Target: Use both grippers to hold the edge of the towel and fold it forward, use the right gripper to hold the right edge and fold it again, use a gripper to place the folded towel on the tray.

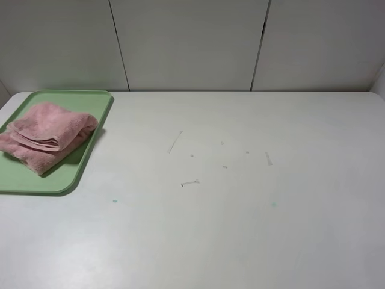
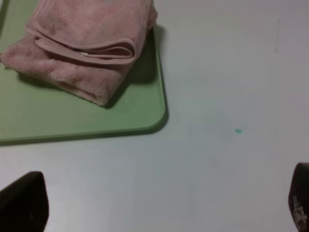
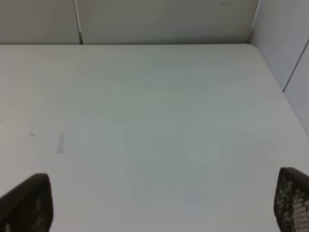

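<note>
The folded pink terry-cloth towel (image 1: 47,136) lies on the flat light-green plastic tray (image 1: 90,102). The left claw (image 2: 159,205) and the right claw (image 3: 159,203) are both wide open and empty, so I think little can go wrong; only the loose top fold could spring open.

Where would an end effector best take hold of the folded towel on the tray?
Judging by its pose, pinch the stacked hemmed edges of the towel from above on the side facing the front edge of the tray. The layers bunch thick there and sit clear of the tray rim, so one bite should catch all.
</note>
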Robot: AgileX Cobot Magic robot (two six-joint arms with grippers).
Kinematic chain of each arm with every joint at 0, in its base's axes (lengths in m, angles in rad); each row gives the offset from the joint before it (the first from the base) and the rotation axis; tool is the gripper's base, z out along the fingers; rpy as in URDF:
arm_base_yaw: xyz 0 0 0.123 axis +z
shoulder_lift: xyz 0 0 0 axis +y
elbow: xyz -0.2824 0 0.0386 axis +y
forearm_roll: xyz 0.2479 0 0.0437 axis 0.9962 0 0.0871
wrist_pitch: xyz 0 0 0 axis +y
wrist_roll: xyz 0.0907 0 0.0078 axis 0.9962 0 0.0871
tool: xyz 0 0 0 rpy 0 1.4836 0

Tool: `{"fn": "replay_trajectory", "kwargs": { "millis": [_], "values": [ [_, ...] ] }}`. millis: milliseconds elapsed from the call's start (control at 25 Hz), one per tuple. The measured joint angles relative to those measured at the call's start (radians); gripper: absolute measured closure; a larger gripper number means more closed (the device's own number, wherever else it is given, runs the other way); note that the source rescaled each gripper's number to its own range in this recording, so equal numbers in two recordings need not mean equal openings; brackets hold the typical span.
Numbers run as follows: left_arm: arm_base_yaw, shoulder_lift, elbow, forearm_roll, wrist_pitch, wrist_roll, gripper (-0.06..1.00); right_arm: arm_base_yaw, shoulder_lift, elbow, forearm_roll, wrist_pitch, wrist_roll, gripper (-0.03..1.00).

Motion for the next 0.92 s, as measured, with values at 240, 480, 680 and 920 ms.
{"fn": "replay_trajectory", "kwargs": {
  "millis": [240,480,680,920],
  "values": [
    [0.000,-0.002,0.000,0.000,0.000,0.005,-0.05,0.000,0.000,0.000,0.000,0.000,0.000,-0.03],
    [0.000,-0.002,0.000,0.000,0.000,0.006,-0.05,0.000,0.000,0.000,0.000,0.000,0.000,-0.03],
    [0.000,-0.002,0.000,0.000,0.000,0.006,-0.05,0.000,0.000,0.000,0.000,0.000,0.000,-0.03],
    [0.000,-0.002,0.000,0.000,0.000,0.006,-0.05,0.000,0.000,0.000,0.000,0.000,0.000,-0.03]
  ]
}}
